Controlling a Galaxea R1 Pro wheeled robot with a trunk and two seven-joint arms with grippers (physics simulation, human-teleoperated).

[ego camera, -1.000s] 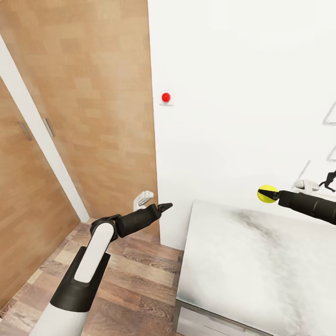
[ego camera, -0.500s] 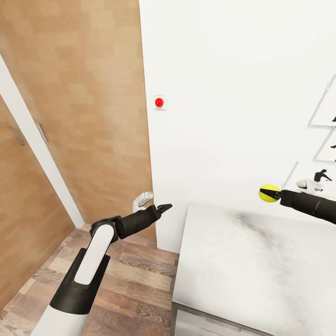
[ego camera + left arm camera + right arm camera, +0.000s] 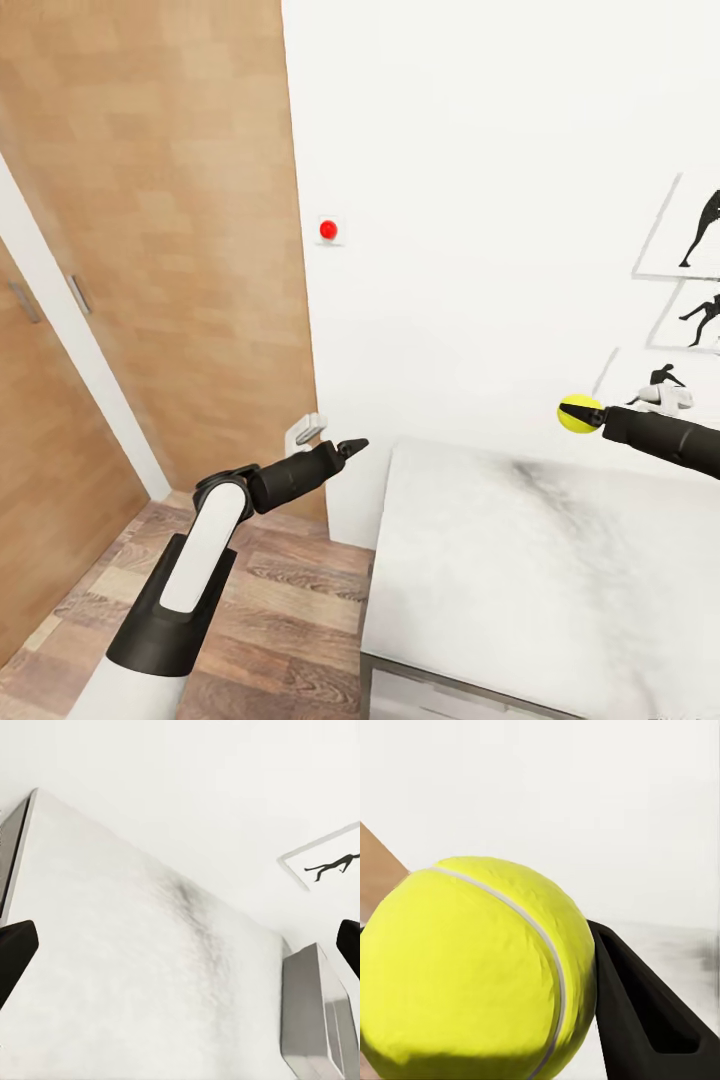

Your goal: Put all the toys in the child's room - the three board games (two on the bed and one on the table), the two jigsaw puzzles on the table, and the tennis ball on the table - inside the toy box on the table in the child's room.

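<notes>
White wall (image 3: pixel 480 200), wooden doors (image 3: pixel 170 250), marbled tabletop (image 3: pixel 540 580)

Tennis ball (image 3: pixel 472 971) was right up in my wrist cam, bright yellow with its pale seam curving across the front. One black finger (image 3: pixel 649 1020) of my right gripper (image 3: pixel 547 1020) was pressed against its side, clamping it. Behind it I had plain white wall and a sliver of brown wood (image 3: pixel 376 866) at the edge

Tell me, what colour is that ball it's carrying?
The tennis ball is bright yellow with a white seam, clearest in the right wrist view.
</notes>
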